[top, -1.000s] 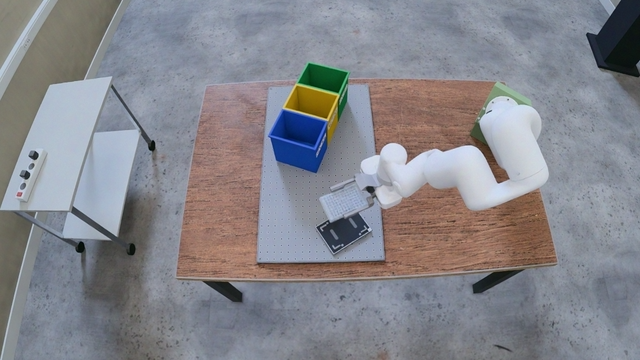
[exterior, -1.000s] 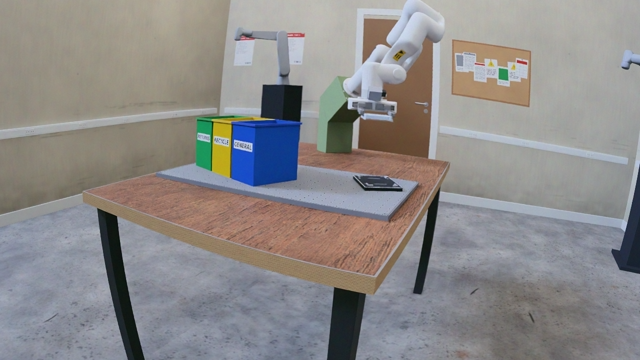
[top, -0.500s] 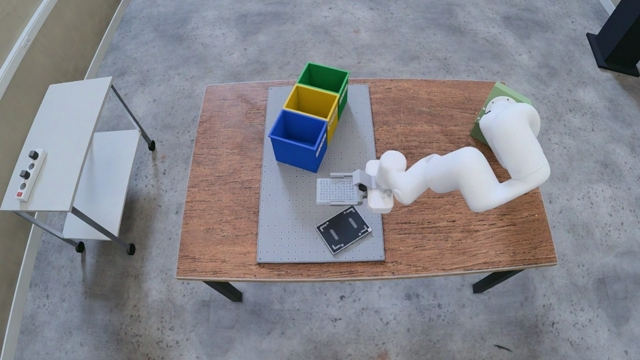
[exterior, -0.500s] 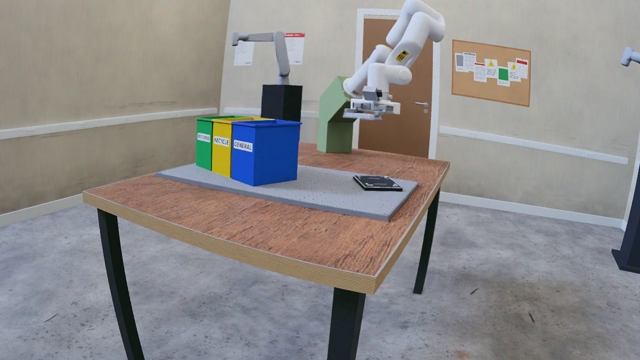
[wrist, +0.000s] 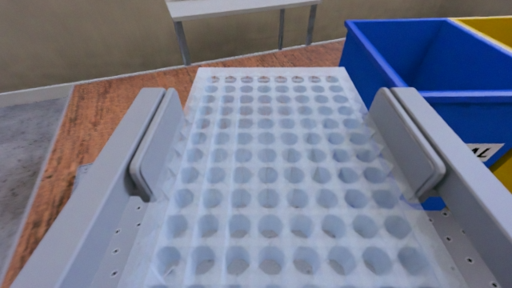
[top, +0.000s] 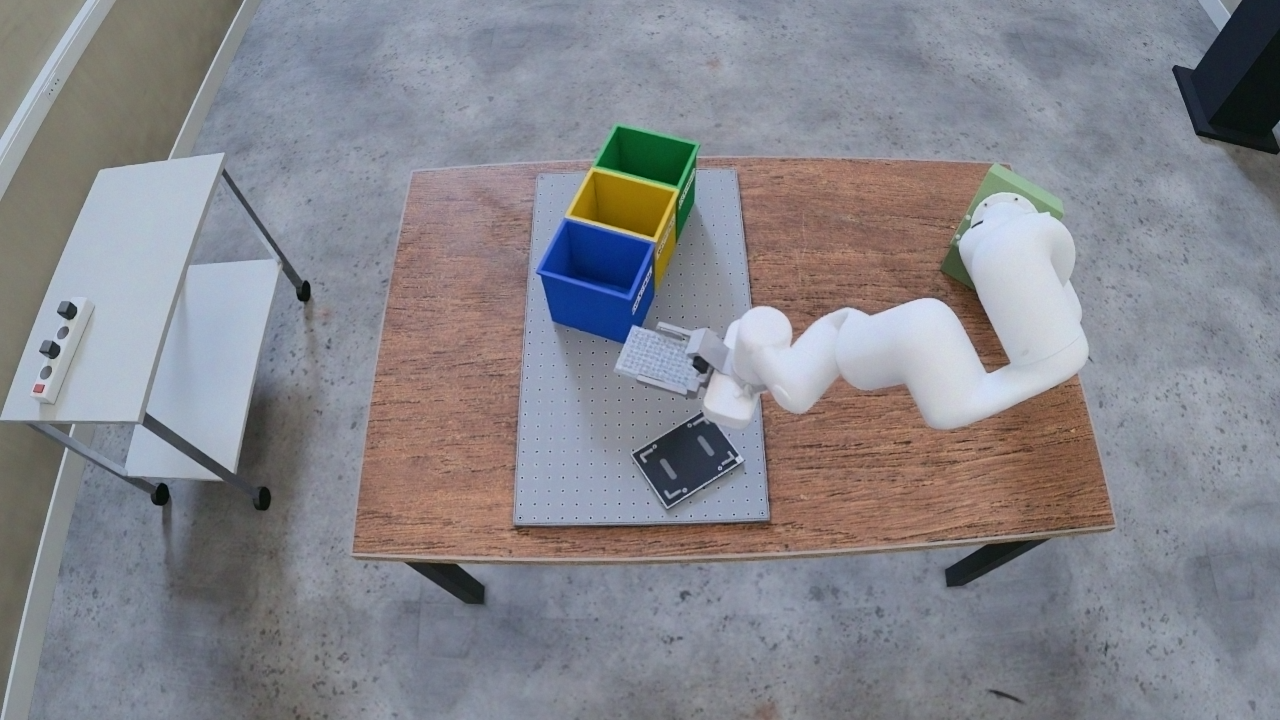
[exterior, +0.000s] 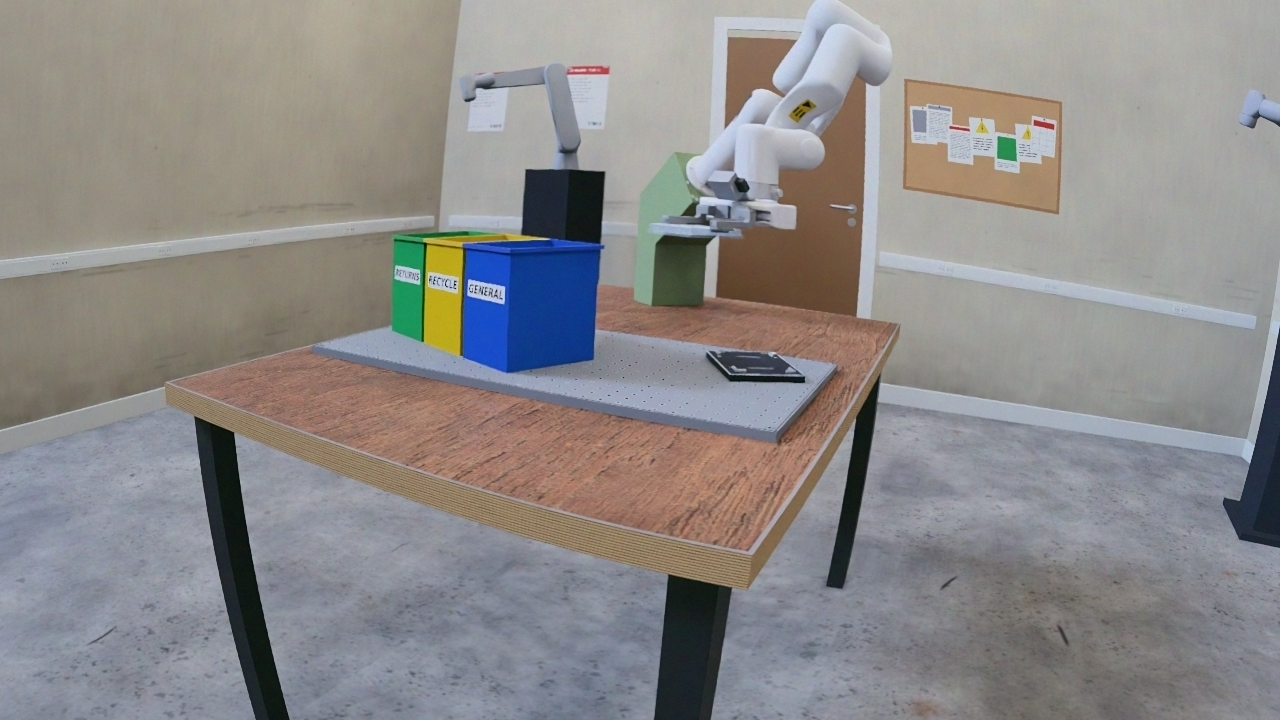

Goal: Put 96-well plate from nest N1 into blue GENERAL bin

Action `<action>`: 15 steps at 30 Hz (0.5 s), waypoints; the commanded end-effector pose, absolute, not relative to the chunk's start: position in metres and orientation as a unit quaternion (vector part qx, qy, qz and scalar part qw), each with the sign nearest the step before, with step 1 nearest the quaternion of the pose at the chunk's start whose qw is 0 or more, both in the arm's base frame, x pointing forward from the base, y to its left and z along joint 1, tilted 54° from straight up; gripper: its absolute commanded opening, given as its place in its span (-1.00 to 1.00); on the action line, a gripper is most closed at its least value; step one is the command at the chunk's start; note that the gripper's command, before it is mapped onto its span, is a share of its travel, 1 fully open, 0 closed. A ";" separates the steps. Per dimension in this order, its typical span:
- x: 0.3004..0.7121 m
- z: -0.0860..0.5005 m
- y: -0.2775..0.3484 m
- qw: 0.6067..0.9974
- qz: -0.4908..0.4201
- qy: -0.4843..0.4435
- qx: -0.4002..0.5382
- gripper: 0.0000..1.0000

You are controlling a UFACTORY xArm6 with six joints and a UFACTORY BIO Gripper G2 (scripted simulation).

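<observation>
The plate (top: 660,360) (exterior: 696,230) (wrist: 268,156), one of them, is up in the air, grasped between the two fingers of the one hand (top: 664,358) (exterior: 702,223) (wrist: 276,140). Seen from above, it shows just beside the blue bin (top: 592,295) (exterior: 550,304) (wrist: 460,116), outside it. Three bins stand upright in a row on one grey board (top: 572,447) (exterior: 626,385): this blue one, labelled GENERAL, a yellow one (top: 664,241) (exterior: 443,295) (wrist: 492,30) labelled RECYCLE in the middle, and a green one (top: 687,197) (exterior: 408,286) labelled RETURNS at the far end. One black nest (top: 687,458) (exterior: 756,365) lies flat on the board, apart from the bins, with no plate on it. The board rests on one wooden desk (top: 447,376) (exterior: 537,456) (wrist: 104,108).

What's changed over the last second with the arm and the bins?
The gripper has swung the 96-well plate away from above the plate nest toward the blue bin, turning it on the way. Nothing was newly gripped or released; the plate remains held. The nest and all three upright bins stayed put.
</observation>
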State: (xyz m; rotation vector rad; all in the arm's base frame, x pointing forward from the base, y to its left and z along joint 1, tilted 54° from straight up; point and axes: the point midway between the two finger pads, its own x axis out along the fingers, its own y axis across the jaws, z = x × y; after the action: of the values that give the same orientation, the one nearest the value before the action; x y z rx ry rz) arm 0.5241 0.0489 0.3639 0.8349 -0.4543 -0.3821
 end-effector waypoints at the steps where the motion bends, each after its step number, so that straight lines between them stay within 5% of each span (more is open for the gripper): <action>1: 0.533 0.360 0.037 0.873 -0.185 -0.213 0.399 -1.00; 15: 0.554 0.344 0.007 0.873 -0.185 -0.213 0.399 -1.00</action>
State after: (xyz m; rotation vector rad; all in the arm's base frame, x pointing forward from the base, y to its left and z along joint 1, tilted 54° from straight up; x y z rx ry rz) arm 0.5479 0.0147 0.3468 0.8320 -0.4421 -0.3865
